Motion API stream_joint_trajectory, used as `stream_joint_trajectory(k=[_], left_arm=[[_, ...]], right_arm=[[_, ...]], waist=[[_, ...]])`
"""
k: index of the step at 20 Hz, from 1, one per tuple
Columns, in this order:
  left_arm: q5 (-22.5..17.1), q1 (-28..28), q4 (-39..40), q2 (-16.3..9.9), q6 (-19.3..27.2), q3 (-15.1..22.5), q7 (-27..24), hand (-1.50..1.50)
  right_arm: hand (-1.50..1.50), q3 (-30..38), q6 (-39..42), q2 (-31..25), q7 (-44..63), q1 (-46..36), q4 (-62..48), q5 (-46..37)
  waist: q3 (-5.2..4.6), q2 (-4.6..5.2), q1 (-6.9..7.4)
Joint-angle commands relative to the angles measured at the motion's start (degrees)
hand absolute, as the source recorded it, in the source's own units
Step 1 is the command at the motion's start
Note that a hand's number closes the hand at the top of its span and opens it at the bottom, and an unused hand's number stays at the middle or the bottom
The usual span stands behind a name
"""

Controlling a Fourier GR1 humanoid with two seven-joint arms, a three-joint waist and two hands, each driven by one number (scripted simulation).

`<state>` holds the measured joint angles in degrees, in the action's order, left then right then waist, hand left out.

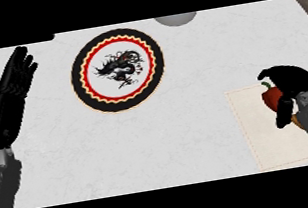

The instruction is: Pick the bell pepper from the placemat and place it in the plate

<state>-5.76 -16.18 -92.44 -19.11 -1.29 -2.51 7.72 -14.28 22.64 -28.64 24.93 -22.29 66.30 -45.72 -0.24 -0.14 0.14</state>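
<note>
A white, faintly marbled counter fills nearly the whole view, with strips of brown floor showing past its far corners on the left and right. At the far edge sit a dark flat shape at the left and part of a grey rounded object nearer the middle, both cut off by the frame.

A pale cream placemat lies on the counter at the right, reaching toward the near edge. Well apart from it, toward the far left of centre, sits the plate: black rim, a red and yellow ring, and a white middle with a black dragon-like figure.

The left hand rests open at the left edge, fingers straight and pointing away from the robot, touching nothing. The right hand comes in over the placemat's far right part with its fingers and thumb curled round the pepper, of which only a red patch and a green stem show. Whether the pepper is lifted or touches the mat cannot be told.
</note>
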Motion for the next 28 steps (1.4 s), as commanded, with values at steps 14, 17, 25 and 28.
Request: stream_joint_trajectory(k=[14,17,25,28], left_arm=[[0.46,-1.62,1.97,0.73,-2.19,-1.08,-1.06,0.0],[-0.49,-0.14,3.99,-0.34,-4.04,-3.06,-4.03,0.0],[1.01,-1.9,1.42,1.28,-1.04,-1.97,1.3,0.0],[2.36,0.95,0.48,2.36,-0.57,-0.91,-0.54,0.0]], right_arm=[[1.5,7.18,-22.9,-1.84,-23.95,-20.14,-24.99,-8.46],[1.5,8.87,-27.47,-1.33,-30.31,-20.29,-27.43,-7.41],[1.5,12.31,-17.47,3.62,-37.38,-23.51,-12.14,4.46],[1.5,13.51,-15.46,7.99,-35.43,-23.7,-7.84,8.53]], waist=[[0.33,0.8,1.97],[0.3,0.66,1.38],[0.25,-0.22,-0.51],[0.23,-0.32,-0.52]])
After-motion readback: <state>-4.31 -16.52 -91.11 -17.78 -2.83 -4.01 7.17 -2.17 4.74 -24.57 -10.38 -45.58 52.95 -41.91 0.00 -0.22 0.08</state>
